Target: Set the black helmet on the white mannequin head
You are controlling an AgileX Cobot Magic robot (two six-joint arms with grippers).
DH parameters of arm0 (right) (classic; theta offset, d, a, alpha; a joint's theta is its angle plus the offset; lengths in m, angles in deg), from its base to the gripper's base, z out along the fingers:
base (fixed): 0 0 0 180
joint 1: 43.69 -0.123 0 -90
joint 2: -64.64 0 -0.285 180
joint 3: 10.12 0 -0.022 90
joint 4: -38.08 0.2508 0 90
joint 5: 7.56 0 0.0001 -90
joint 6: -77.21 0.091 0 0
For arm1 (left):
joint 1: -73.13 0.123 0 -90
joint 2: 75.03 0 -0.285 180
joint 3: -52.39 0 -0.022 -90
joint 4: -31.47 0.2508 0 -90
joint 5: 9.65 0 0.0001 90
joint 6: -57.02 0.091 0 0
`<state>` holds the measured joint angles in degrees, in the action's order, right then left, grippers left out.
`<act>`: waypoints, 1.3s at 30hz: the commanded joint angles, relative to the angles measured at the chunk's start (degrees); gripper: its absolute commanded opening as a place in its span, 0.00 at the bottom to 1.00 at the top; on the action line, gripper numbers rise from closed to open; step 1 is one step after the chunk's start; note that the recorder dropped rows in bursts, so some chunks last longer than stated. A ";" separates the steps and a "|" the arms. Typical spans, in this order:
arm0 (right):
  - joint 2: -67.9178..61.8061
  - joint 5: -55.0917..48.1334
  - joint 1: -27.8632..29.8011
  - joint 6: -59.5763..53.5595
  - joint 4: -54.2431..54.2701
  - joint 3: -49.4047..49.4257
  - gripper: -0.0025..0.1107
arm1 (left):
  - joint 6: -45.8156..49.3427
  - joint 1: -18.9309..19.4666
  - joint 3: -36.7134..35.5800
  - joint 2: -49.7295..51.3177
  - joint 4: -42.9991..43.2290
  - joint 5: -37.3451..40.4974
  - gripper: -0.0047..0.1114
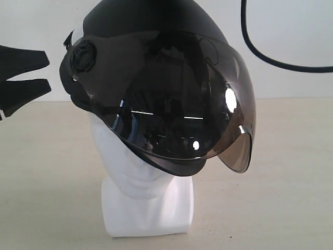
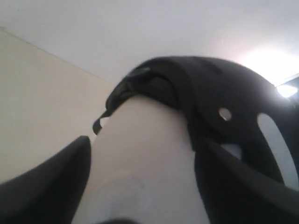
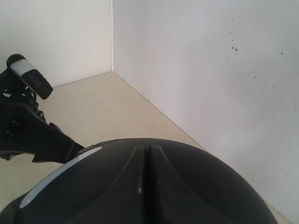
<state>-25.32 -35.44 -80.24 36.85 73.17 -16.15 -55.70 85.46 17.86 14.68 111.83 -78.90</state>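
The black helmet [image 1: 119, 57] sits over the white mannequin head [image 1: 138, 174], tilted, with its smoky visor [image 1: 187, 109] down over the face. The side of the face, chin, neck and base block [image 1: 151, 213] show beneath it. My left gripper [image 1: 44, 75] hangs open just left of the helmet's side pivot, apart from it. In the left wrist view the open fingers [image 2: 46, 186] frame the white head [image 2: 145, 149] under the helmet's rim [image 2: 210, 88]. The right wrist view looks down on the helmet's dome [image 3: 149, 186]; the closed right fingers show at the bottom.
The head stands on a beige table [image 1: 47, 182] in front of white walls that meet in a corner [image 3: 112, 46]. A black cable [image 1: 260, 49] loops down at the upper right. The left arm [image 3: 28, 130] appears beyond the helmet in the right wrist view.
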 commanded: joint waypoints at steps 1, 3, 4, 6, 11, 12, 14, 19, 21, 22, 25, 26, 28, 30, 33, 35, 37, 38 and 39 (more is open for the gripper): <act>-1.36 -8.38 -0.09 -0.11 -2.57 1.46 0.02 | 6.72 -4.66 3.95 -2.72 6.43 -0.71 0.61; -1.36 -8.39 -0.09 -0.01 -2.57 1.46 0.02 | 10.49 -5.05 5.17 -4.02 9.40 -0.71 0.60; -1.36 -8.39 -0.09 -0.01 -2.57 1.46 0.02 | 11.44 -5.05 5.60 -4.92 11.10 -0.71 0.59; -1.36 -8.39 -0.09 -0.01 -2.57 1.46 0.02 | 12.39 -4.63 6.38 -6.65 13.66 -0.71 0.57; -1.36 -8.49 -0.09 0.10 -2.57 1.46 0.02 | 15.04 -4.39 7.30 -12.22 19.18 2.80 0.57; -1.36 -8.49 -0.09 0.10 -2.57 1.46 0.02 | 16.52 -4.39 7.30 -13.45 19.59 4.86 0.57; -1.36 -8.60 -0.09 0.10 -2.57 1.46 0.02 | 19.40 -4.39 7.30 -15.40 19.56 7.69 0.57; -1.36 -8.60 -0.09 0.10 -2.57 1.46 0.02 | 26.86 -4.39 7.30 -18.24 18.86 13.40 0.57; -1.36 -8.60 -0.09 0.10 -2.57 1.46 0.02 | 30.04 -4.91 7.30 -18.24 18.86 13.14 0.57; -1.36 -8.60 -0.09 0.10 -2.57 1.46 0.02 | 31.14 -5.59 7.07 -18.24 18.86 13.27 0.57; -1.36 -8.58 -0.09 0.22 -2.57 1.46 0.02 | 35.59 -7.99 6.73 -18.24 18.86 14.80 0.57; -1.36 -8.58 -0.09 0.22 -2.57 1.46 0.02 | 36.64 -9.03 6.73 -18.24 18.86 16.14 0.57; -1.36 -8.58 -0.09 0.22 -2.57 1.46 0.02 | 38.44 -11.85 6.73 -18.24 18.86 21.74 0.57; -1.36 -8.47 -0.09 0.22 -2.57 1.46 0.02 | 40.17 -13.95 6.73 -18.24 19.45 25.10 0.57; -1.36 -8.47 -0.09 0.34 -2.57 1.46 0.02 | 44.12 -17.01 6.73 -18.24 19.45 32.73 0.57; -1.36 -8.35 -0.09 0.34 -2.57 1.46 0.02 | 44.31 -18.44 6.73 -18.02 19.45 33.45 0.57; -1.36 -8.35 -0.09 0.34 -2.57 1.46 0.02 | 45.02 -19.16 6.73 -17.50 19.45 33.74 0.57; -1.36 -8.35 -0.09 0.34 -2.57 1.46 0.02 | 45.59 -19.83 6.73 -17.03 19.45 34.16 0.57; -1.36 -8.35 -0.09 0.34 -2.57 1.46 0.02 | 45.73 -20.57 6.73 -16.52 19.45 34.93 0.57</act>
<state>-25.32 -35.34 -80.24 36.95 73.17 -16.15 -10.68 66.28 24.78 -2.79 131.28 -45.58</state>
